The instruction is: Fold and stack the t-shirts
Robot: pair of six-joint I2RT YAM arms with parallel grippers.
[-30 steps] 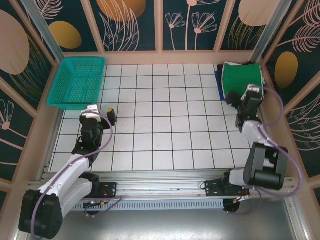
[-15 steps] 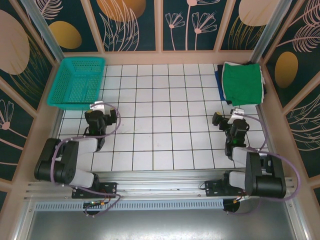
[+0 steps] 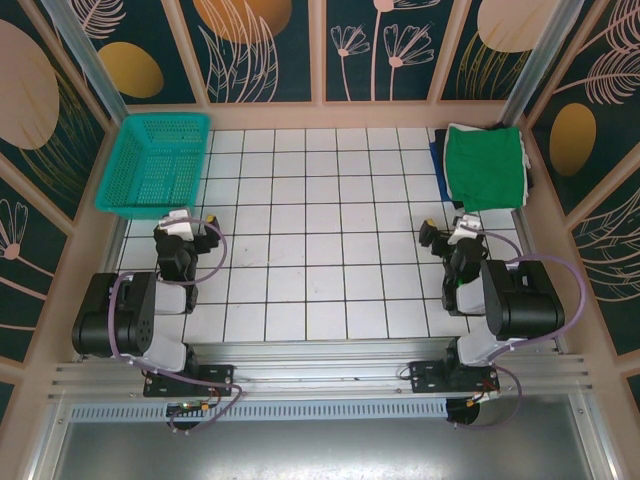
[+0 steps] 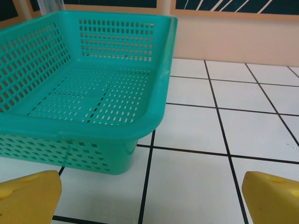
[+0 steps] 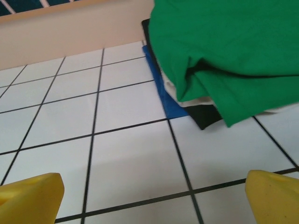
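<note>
Your stack of t-shirts [image 3: 485,165] lies just ahead and to the right of the right gripper [image 5: 152,193]. The green shirt [image 5: 224,51] is on top, with off-white, blue and black edges peeking out beneath it. That gripper's fingers stand wide apart and hold nothing. The left gripper [image 4: 149,196] is likewise spread and empty, and faces the teal basket [image 4: 84,128] just ahead on its left. The green shirt's near edge droops loose, so if you reach in low, a finger could snag it and drag the pile askew.
</note>
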